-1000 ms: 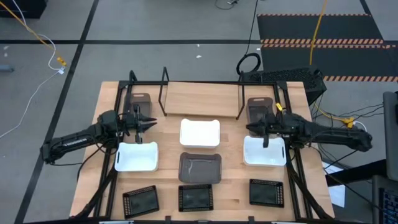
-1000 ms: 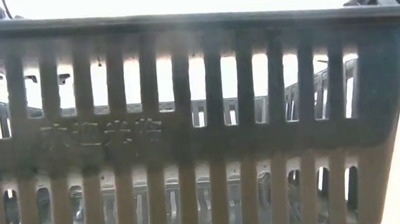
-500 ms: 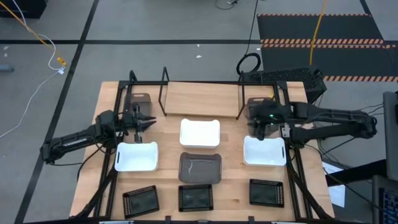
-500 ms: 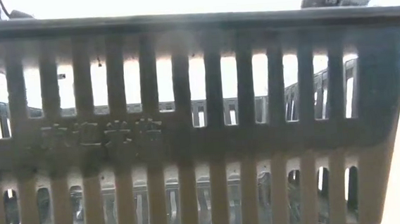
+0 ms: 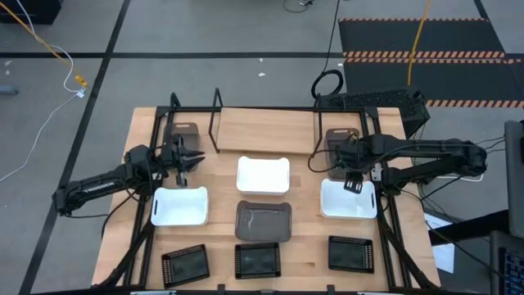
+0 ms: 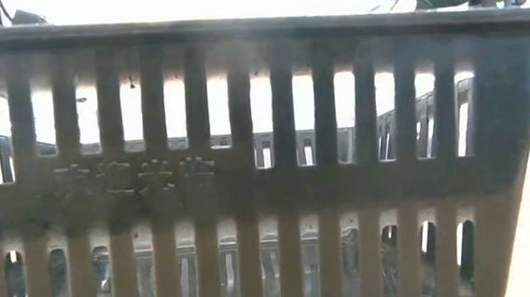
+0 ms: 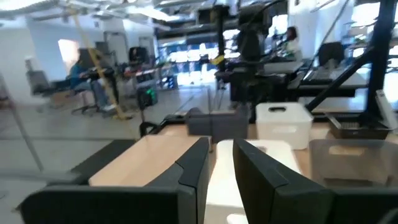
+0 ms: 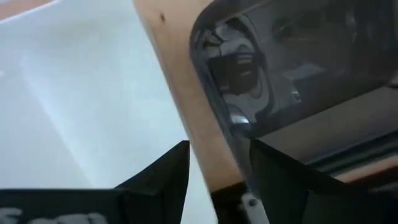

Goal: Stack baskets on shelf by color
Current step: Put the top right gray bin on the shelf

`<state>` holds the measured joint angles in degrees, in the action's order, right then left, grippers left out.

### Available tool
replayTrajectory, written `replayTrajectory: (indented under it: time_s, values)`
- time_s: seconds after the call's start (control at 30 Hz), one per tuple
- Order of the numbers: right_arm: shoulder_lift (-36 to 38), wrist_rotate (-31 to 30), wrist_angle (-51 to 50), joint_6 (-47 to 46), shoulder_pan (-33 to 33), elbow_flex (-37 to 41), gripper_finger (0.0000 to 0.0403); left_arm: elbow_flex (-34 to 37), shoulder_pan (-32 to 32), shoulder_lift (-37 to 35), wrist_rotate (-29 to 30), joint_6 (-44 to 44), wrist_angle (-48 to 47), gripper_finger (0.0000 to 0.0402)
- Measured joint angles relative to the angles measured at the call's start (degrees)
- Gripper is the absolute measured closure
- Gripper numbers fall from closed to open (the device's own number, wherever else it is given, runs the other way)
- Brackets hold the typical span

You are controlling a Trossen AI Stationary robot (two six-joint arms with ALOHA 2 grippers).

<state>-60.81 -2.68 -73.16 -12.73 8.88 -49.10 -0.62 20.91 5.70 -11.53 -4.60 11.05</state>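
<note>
Two dark baskets stand on the table, one to the left and one to the right of the shelf. On the table lie three white baskets, a third dark basket and three black trays along the near edge. My right gripper points down, open, over the strip of wood between the right white basket and the right dark basket. My left gripper hovers level beside the left dark basket, with a narrow gap and nothing in it.
Black upright rods stand at the shelf's two ends, and black frame rails run along both table sides. A dark slatted basket wall fills the low view. The shelf is one bare wooden board.
My right arm has swung its forearm toward the table's far edge, and its wrist has turned, so the gripper now points down by the right white basket's far edge. No basket has moved.
</note>
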Motion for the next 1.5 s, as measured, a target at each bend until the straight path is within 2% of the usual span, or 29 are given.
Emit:
replayTrajectory:
  time_s: [0.17,0.3,0.43,0.53,0.6,0.63,0.7,0.8,0.97,1.07,1.2,1.37,1.5]
  values:
    - [0.54,-1.74,5.27,1.26,0.0,5.83,0.0238,0.0,0.01,1.08,8.25,1.96,-0.26,0.0325]
    - [-0.23,-3.35,6.48,1.08,0.07,8.48,0.0239,0.0,0.0,1.48,10.86,4.34,-0.19,0.0325]
    - [-0.27,-3.5,7.26,0.29,0.09,8.13,0.027,0.0,0.02,1.48,17.52,9.15,1.41,0.0325]
    - [-0.27,-3.41,6.97,0.56,0.07,8.13,0.033,0.0,0.0,1.54,17.66,9.35,1.84,0.0336]
    - [-0.29,-3.3,6.96,1.34,0.09,8.13,0.0378,0.0,0.0,1.54,17.64,9.59,1.9,0.0355]
    - [-0.27,-3.36,7.07,1.62,0.07,8.11,0.0389,0.0,0.0,1.54,17.62,9.62,1.9,0.0367]
    - [-0.28,-3.42,6.96,1.22,0.07,8.1,0.0391,0.0,0.0,1.54,17.6,9.59,1.95,0.039]
    - [0.01,-3.69,6.95,0.93,0.07,8.1,0.0398,0.0,0.0,1.54,17.59,9.94,3.03,0.0394]
    - [1.66,-11.7,2.45,-6.74,-0.07,5.85,0.04,0.0,0.01,1.54,17.56,10.97,6.3,0.0394]
    - [3.42,-13.92,-0.5,-9.44,-0.07,3.6,0.04,0.0,0.0,1.54,17.55,10.92,8.07,0.0398]
    - [5.89,-14.43,-4.25,-10.68,-0.02,-0.05,0.0401,0.0,0.02,1.54,16.09,9.55,9.66,0.0387]
    - [7.25,-21.94,-9.26,-12.19,-0.02,-5.51,0.0402,0.0,0.0,1.54,14.79,8.15,9.76,0.037]
    - [7.25,-24.5,-9.64,-10.55,-0.02,-9.93,0.0402,0.0,0.0,1.54,14.8,8.13,9.86,0.0353]
